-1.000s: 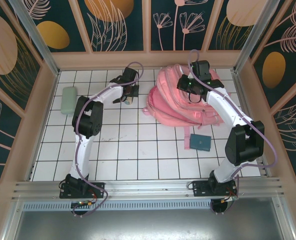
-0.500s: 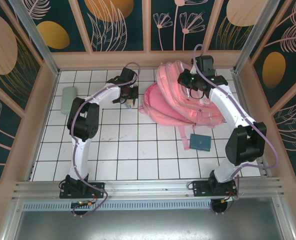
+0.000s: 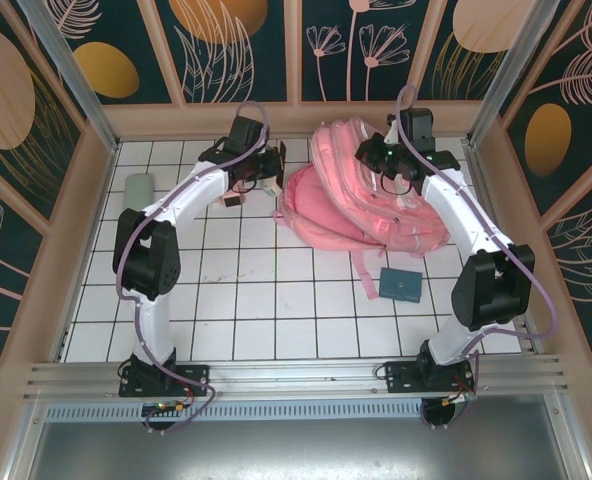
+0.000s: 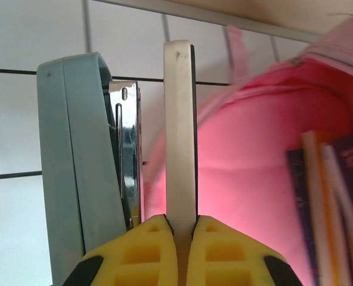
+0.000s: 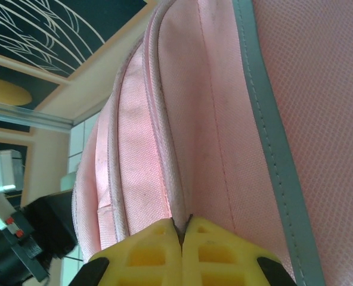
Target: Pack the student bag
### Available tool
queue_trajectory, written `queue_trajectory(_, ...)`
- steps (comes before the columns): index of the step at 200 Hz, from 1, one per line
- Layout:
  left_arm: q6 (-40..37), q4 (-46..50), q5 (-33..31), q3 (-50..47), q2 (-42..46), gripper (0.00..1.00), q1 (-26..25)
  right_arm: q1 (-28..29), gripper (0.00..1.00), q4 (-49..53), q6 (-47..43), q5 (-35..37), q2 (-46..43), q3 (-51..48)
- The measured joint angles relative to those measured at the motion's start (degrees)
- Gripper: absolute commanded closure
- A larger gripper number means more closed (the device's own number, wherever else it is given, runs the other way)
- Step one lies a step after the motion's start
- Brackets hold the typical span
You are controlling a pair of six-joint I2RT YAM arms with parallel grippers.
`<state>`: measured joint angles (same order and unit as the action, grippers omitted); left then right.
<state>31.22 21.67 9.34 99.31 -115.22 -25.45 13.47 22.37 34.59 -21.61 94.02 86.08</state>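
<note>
Above the tiled tabletop (image 3: 246, 300), your right gripper (image 5: 181, 221) pinches the bag (image 3: 366, 215) open, so ease the stapler (image 4: 87, 149) your left gripper (image 4: 180, 219) holds in slowly.

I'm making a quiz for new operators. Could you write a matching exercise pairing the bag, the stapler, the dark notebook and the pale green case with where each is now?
Things:
1. student bag
2. stapler
3. dark notebook
4. pale green case

Places:
A. clamped in the left hand
B. by the left edge of the table
C. fabric pinched by the right hand
D. flat on the table, on the bag's near side

Pairs: 1-C, 2-A, 3-D, 4-B
</note>
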Motion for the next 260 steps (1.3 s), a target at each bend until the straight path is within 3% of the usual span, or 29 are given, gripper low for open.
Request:
queue_trajectory(74, 9.14, -5.42, 5.25, 4.39, -10.67, 1.00, -8.39, -0.81, 1.00, -4.57, 5.33, -4.44, -1.84, -3.15)
queue_trajectory(115, 12.68, -6.56, 5.88, 9.55, -17.33, 1.00, -10.49, -0.87, 1.00, -4.92, 6.47, -4.98, -2.91, -3.89)
queue_trajectory(166, 16.28, -9.35, 6.75, 11.74, -18.93, 1.00, -12.46, -1.07, 1.00, -7.08, 6.75, -5.07, -3.89, -6.36)
queue_trajectory(185, 16.57, -9.53, 7.08, 11.89, -19.19, 0.70, -13.00, -1.07, 1.00, -7.21, 6.75, -5.07, -3.89, -6.49)
queue_trajectory(207, 16.96, -9.53, 7.37, 11.89, -19.19, 0.55, -13.14, -1.07, 1.00, -7.87, 6.75, -5.11, -3.93, -7.13)
queue_trajectory(260, 15.82, -7.96, 5.60, 10.01, -16.06, 0.46, -13.11, -1.07, 1.00, -9.99, 6.73, -5.51, -4.63, -9.03)
